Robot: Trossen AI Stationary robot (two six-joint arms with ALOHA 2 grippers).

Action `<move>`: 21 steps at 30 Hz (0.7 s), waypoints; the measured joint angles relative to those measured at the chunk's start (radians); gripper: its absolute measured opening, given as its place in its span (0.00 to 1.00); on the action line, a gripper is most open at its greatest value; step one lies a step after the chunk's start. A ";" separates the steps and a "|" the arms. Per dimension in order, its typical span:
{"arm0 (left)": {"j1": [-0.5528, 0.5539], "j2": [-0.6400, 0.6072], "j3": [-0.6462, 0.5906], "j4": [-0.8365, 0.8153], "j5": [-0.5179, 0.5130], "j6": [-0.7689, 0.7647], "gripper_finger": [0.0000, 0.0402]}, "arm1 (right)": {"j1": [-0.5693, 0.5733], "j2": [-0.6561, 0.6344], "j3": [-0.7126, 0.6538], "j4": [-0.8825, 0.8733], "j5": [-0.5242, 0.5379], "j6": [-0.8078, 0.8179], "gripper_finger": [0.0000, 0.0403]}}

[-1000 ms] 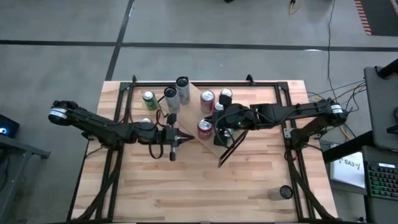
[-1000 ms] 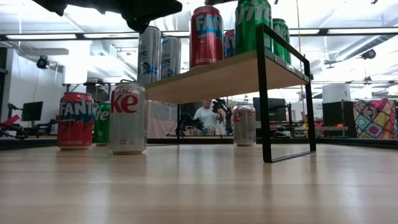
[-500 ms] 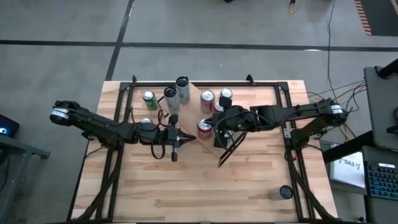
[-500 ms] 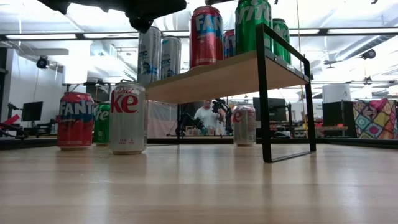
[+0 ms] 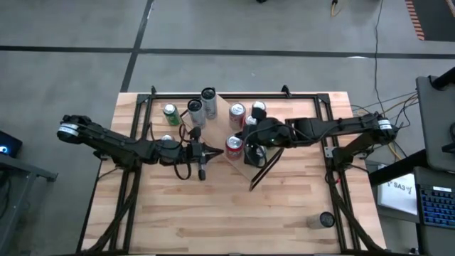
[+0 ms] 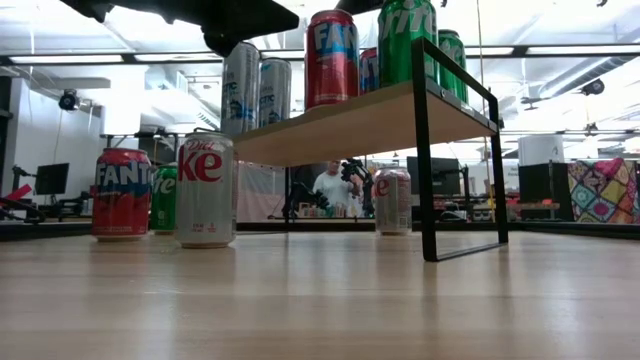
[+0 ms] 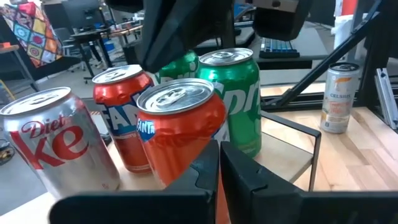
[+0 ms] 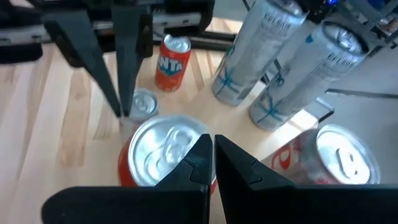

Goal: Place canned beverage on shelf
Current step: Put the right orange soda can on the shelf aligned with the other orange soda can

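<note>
The shelf carries several cans. Among them, a red Fanta can stands upright near its front edge, beside a green Sprite can. My left gripper is shut. It points level at that Fanta can's side from the table's left. My right gripper is shut too and slants down from the right, just over the rim of the same can's silver top. In the right wrist view the left gripper shows beyond the can. My left gripper's shut tips stand right at the Fanta can's side wall, high on the can, but I cannot tell whether they touch it. My right gripper's shut tips hang over the edge of the can's top; I cannot tell whether they rest on it.
On the table left of the shelf stand a Fanta can, a green can and a Diet Coke can. Another can stands behind the shelf. Two tall Celsius cans stand on the shelf. A lone can is near the front right corner.
My left gripper has turned a little at the wrist, its tip swinging slightly toward the far edge. It stays in place and shut. The cans have not moved.
</note>
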 joint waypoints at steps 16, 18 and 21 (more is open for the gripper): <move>-0.001 0.156 0.047 0.112 -0.062 0.026 0.00 | 0.008 -0.001 -0.012 -0.065 0.005 0.059 0.02; -0.001 0.172 0.059 0.114 -0.083 0.030 0.00 | 0.012 -0.001 -0.012 -0.065 0.007 0.064 0.02; 0.000 0.176 0.063 0.111 -0.095 0.031 0.00 | 0.016 -0.002 -0.012 -0.074 0.007 0.073 0.02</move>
